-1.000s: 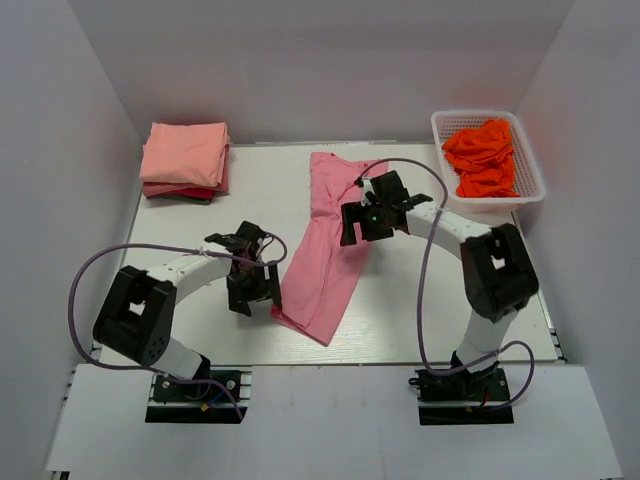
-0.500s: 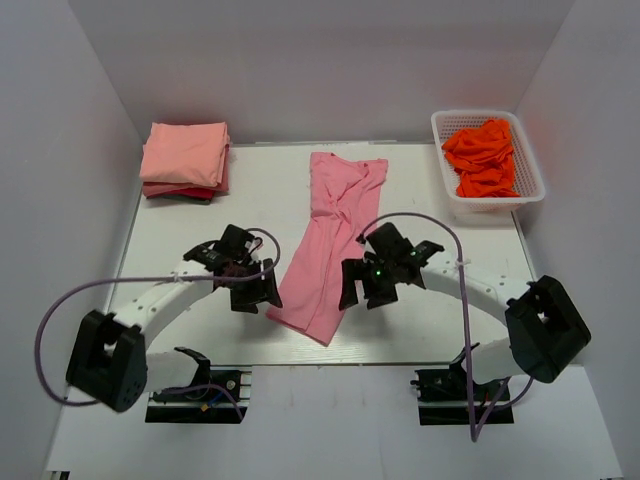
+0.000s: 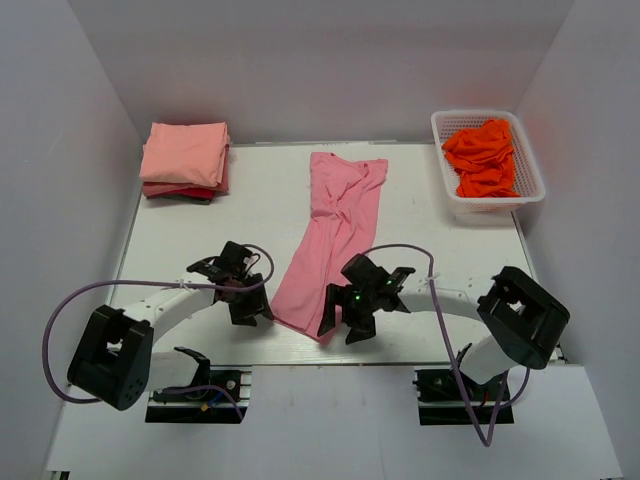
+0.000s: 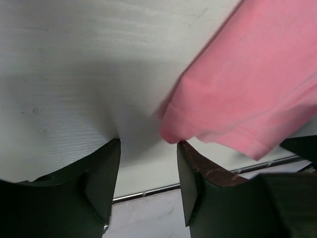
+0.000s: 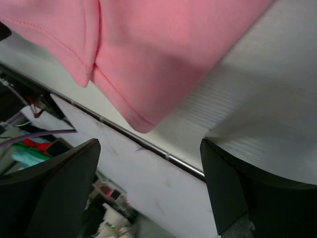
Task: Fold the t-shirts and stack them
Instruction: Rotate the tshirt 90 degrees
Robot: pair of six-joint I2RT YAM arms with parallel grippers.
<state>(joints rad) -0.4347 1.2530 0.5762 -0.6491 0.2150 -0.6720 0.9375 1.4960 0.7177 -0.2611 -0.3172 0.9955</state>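
the left jaws were half open, the right jaws wide, both empty, and each needed to pinch one near corner of the soft rose-pink t-shirt (image 3: 338, 225).

Both low: left gripper (image 4: 148, 148), jaws partly apart; right gripper (image 5: 148, 148), jaws wide

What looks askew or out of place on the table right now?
The rose-pink cloth t-shirt lies diagonally, not square to the white table. It is rumpled near its far end, and its near corner sits close to the front edge. The folded salmon-peach t-shirt stack looks tidy.
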